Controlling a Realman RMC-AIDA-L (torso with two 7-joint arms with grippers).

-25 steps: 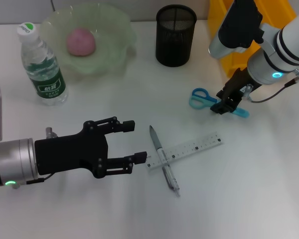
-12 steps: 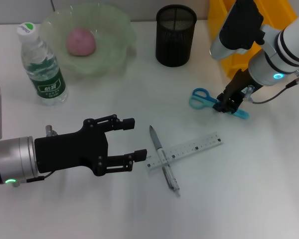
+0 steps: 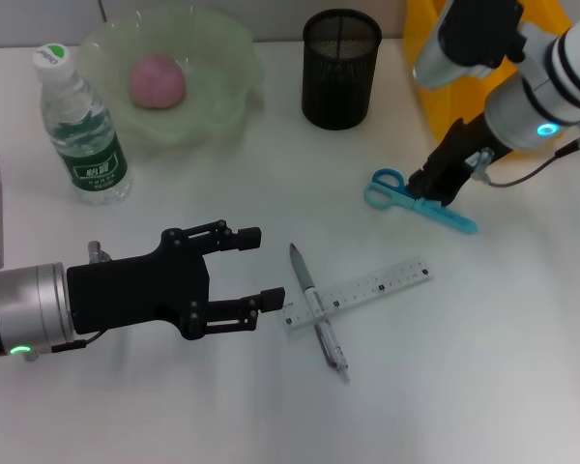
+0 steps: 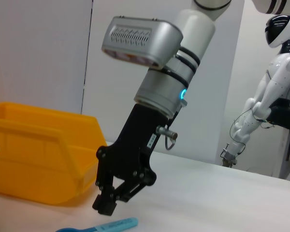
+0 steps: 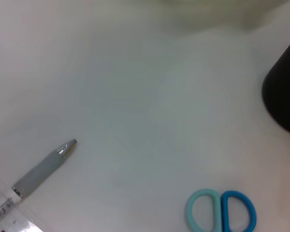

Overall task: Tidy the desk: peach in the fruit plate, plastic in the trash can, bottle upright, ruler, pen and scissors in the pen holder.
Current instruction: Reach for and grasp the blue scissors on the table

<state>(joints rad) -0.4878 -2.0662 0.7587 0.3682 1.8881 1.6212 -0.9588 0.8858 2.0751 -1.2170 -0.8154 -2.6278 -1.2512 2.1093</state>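
Since a second ago your right gripper (image 3: 427, 188) has risen a little over the middle of the scissors (image 3: 416, 201), and the scissors themselves now lie with their blade end turned a little more toward you. The right gripper sits low over the middle of the scissors, just behind the loops; its fingers look drawn close together, but you cannot tell from these views whether they pinch the scissors or only hover on them. The left wrist view shows that same gripper (image 4: 117, 198) angled down with its tips just above the blue blade (image 4: 111, 225).

Your left gripper (image 3: 256, 269) hangs spread wide, grasping nothing, with its fingertips just beside the near end of the ruler (image 3: 360, 290). The pen (image 3: 317, 310) lies across the ruler, touching it.

Farther off, the pen holder (image 3: 340, 68) stands behind the scissors. The peach (image 3: 157, 80) rests in the fruit plate (image 3: 227, 101), and the bottle (image 3: 82, 130) stands upright just beside that plate. A yellow bin (image 3: 427, 87) sits behind the right arm.
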